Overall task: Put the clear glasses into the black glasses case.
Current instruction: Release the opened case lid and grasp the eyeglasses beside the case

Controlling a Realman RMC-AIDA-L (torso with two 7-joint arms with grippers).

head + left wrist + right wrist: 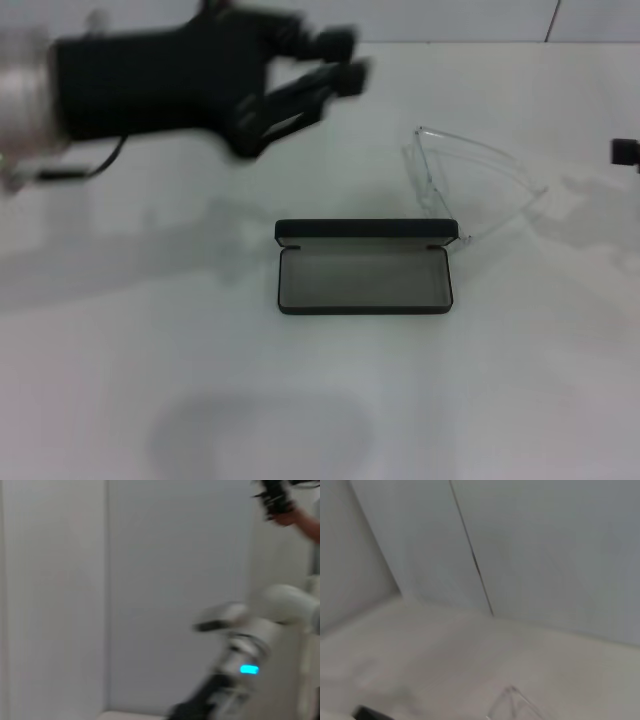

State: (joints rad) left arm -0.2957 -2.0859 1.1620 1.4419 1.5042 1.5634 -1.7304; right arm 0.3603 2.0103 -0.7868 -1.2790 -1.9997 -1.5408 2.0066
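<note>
The black glasses case (363, 278) lies open in the middle of the white table, grey lining up, its lid (365, 232) on the far side. The clear glasses (470, 180) rest on the table just behind and to the right of the case, one arm reaching down beside the lid's right end. A part of the clear glasses (512, 705) also shows in the right wrist view. My left gripper (340, 58) hangs high over the far left of the table, half shut and holding nothing, well apart from both. Only a black tip of my right gripper (626, 151) shows at the right edge.
The white table (320, 400) ends at a pale wall (545, 555) behind. The left wrist view shows my right arm (250, 670) with a blue light, and a person's hand (287, 510) holding something black at the far side.
</note>
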